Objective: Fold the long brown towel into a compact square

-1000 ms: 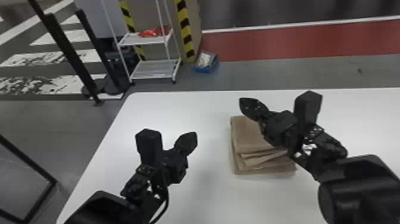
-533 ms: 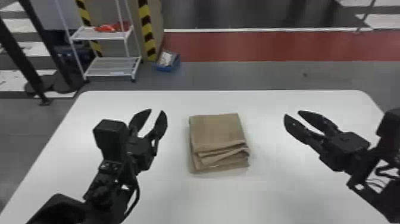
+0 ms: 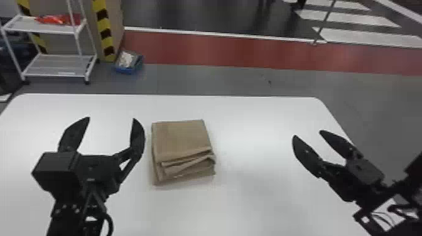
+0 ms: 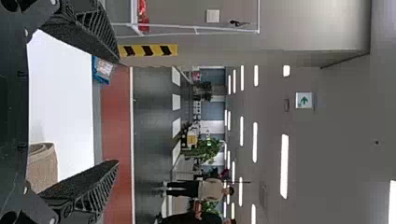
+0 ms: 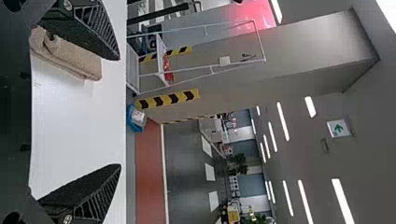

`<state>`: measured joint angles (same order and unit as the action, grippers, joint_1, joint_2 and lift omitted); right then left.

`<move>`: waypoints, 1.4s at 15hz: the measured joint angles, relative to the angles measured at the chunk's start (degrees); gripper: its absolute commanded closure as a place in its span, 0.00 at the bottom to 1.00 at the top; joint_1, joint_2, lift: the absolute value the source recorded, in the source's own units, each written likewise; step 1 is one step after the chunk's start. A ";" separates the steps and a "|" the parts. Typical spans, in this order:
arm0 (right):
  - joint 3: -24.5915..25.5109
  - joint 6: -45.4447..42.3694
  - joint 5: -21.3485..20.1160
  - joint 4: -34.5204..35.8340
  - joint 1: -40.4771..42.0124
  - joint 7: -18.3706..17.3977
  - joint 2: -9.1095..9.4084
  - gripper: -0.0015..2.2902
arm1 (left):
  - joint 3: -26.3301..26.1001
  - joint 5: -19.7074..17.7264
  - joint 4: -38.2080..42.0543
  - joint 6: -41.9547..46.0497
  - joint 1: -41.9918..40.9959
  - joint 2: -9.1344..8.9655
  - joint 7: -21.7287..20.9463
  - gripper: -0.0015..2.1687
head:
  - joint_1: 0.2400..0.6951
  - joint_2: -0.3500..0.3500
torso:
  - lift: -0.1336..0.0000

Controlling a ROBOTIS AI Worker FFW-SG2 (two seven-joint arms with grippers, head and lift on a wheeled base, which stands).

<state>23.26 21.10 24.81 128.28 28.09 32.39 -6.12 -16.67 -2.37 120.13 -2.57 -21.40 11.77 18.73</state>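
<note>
The brown towel, folded into a layered, roughly square stack, lies on the white table. The left gripper, just beside it, has its fingers spread and empty; the right gripper, well apart from the towel on its other side, is likewise parted and empty.
</note>
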 measured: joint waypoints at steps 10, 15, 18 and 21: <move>-0.51 -11.77 -0.26 -3.70 5.03 3.08 6.11 0.01 | 4.76 0.52 2.46 0.99 -6.10 0.95 -5.17 0.03 | 1.00 0.28 | 0.07; -3.50 -14.43 -2.30 -0.44 6.41 -4.29 6.12 0.01 | 5.83 0.75 5.50 -0.40 -7.15 1.42 -5.14 0.03 | 1.00 0.30 | 0.07; -5.95 -16.31 -2.83 -0.02 6.33 -8.60 6.12 0.01 | 6.35 0.47 6.49 -2.27 -7.06 1.79 -5.80 0.03 | 1.00 0.31 | 0.07; -6.68 -18.39 -3.51 -0.50 5.94 -10.52 6.12 0.02 | 6.59 -0.13 6.90 -5.55 -6.68 2.42 -6.52 0.03 | 1.00 0.31 | 0.07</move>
<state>16.58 2.71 21.30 127.78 34.03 21.87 0.00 -10.08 -2.50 127.04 -8.13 -28.09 14.19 12.21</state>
